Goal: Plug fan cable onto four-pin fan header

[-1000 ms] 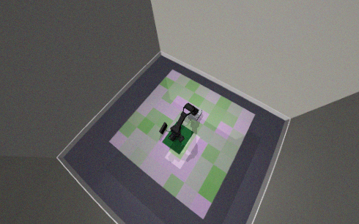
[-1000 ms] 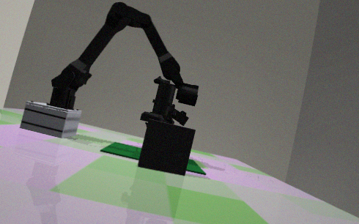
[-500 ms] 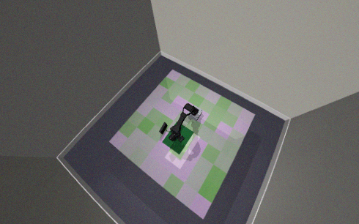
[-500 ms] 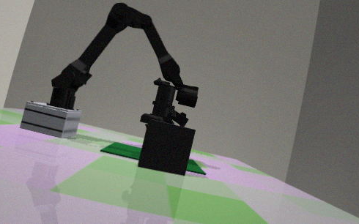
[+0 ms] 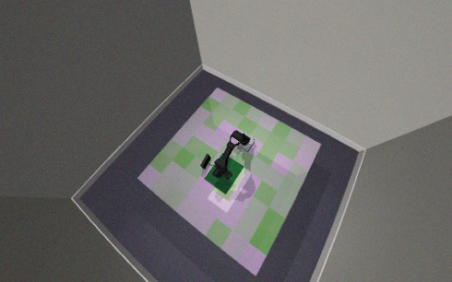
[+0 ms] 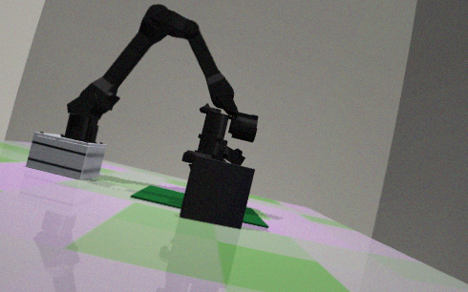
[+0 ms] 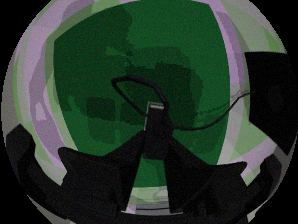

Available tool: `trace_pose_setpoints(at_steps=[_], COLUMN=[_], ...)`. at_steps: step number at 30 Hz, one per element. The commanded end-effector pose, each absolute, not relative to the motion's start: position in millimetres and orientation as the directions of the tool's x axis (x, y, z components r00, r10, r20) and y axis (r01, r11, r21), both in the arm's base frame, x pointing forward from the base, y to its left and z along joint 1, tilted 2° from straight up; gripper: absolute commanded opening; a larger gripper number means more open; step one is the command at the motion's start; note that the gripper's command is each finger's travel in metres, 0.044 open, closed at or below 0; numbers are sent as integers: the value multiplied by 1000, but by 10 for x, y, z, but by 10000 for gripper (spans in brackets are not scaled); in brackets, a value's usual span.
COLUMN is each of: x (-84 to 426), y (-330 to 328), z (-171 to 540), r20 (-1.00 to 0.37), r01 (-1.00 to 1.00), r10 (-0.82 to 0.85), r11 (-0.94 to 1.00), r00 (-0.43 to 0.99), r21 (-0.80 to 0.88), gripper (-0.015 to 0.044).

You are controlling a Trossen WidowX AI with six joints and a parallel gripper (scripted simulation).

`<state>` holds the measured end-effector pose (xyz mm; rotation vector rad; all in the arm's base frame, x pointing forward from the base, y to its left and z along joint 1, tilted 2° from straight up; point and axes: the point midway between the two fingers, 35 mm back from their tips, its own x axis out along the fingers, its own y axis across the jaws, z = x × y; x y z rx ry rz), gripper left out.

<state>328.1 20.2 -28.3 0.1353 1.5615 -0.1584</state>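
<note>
My gripper (image 7: 154, 135) (image 6: 211, 156) is shut on the fan's small plug (image 7: 154, 106) and holds it over the green board (image 7: 93, 63) (image 6: 156, 195) (image 5: 230, 181). In the wrist view a thin black cable (image 7: 222, 111) loops from the plug across the board to the black fan (image 7: 274, 92) at the right edge. In the exterior view the fan (image 6: 218, 196) is a black box standing in front of the board, and it hides the fingertips and the plug. It also shows as a small dark block in the top view (image 5: 204, 161). Dark parts lie on the board; I cannot pick out the four-pin header.
The arm's grey base block (image 6: 65, 155) stands to the left of the board. The floor is a glossy mat of green and purple squares (image 6: 117, 258) (image 5: 261, 230), ringed by a dark border and grey walls.
</note>
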Motion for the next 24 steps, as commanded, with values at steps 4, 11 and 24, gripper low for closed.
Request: trace_pose_setpoints(at_steps=[4, 11, 24], x=[3271, 3281, 3291], y=[192, 201, 204], z=[-339, -322, -203], r20=[-1000, -1000, -1000], r01=[190, 186, 187], r10=[-20, -15, -16], r11=[982, 982, 982], r00=[-1, 4, 3], r21=[-20, -14, -15], gripper=[0, 26, 260])
